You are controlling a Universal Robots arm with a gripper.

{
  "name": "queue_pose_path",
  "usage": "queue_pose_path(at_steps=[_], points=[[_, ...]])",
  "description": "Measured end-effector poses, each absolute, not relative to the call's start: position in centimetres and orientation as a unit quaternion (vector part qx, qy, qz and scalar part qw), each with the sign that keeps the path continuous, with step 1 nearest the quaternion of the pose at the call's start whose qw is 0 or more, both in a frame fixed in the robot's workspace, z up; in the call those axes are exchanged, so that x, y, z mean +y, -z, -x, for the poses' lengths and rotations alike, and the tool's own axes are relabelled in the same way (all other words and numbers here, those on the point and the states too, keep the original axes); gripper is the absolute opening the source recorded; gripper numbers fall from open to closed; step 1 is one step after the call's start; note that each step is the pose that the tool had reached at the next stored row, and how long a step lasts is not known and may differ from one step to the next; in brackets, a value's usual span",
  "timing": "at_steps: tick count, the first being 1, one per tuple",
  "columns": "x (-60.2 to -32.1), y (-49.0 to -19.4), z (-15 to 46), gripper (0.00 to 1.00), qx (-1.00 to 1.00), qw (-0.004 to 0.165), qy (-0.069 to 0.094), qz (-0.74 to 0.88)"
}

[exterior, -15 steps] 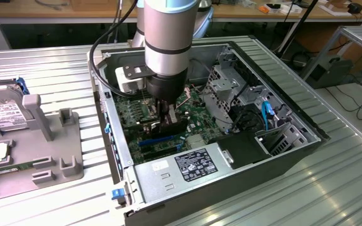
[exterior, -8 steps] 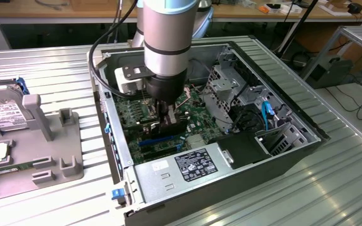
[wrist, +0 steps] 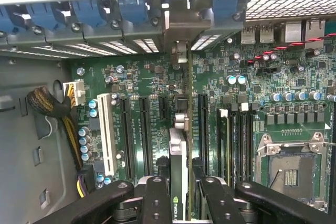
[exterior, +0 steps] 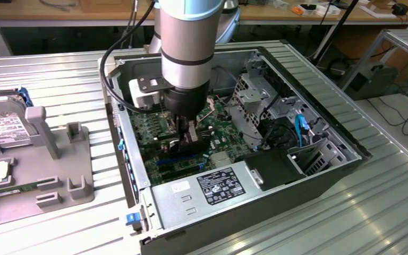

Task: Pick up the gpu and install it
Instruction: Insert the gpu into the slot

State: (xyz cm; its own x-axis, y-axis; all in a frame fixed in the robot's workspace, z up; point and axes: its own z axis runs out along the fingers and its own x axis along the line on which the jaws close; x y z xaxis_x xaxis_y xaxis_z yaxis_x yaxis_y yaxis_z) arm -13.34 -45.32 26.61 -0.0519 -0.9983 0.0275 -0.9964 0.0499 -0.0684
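Observation:
My gripper [exterior: 188, 137] hangs inside the open computer case [exterior: 331, 175], low over the green motherboard [exterior: 222, 141]. It is shut on the gpu [wrist: 178, 169], which the wrist view shows edge-on as a thin card standing upright between the black fingers [wrist: 156, 195]. The card's silver bracket [wrist: 178, 30] points at the case's rear slot openings with the blue clips. The gpu lines up along the long black expansion slots [wrist: 144, 135], just above the board. In the exterior view the gpu [exterior: 189, 146] is a dark shape under the wrist, and its lower edge is hidden.
A grey parts tray [exterior: 55, 170] on the exterior view's left holds a silver hard drive [exterior: 2, 130] and a memory stick [exterior: 13, 188]. Inside the case are the power supply [exterior: 214, 186], the drive cage [exterior: 254, 98], the bare CPU socket [wrist: 291, 169] and a white slot [wrist: 106, 135].

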Motion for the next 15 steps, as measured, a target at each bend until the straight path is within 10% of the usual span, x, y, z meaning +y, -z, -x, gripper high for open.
queue_pose_path(at_steps=[15], points=[[-44.97,-26.58,13.34,0.27,0.724,0.016,0.032,0.688]])
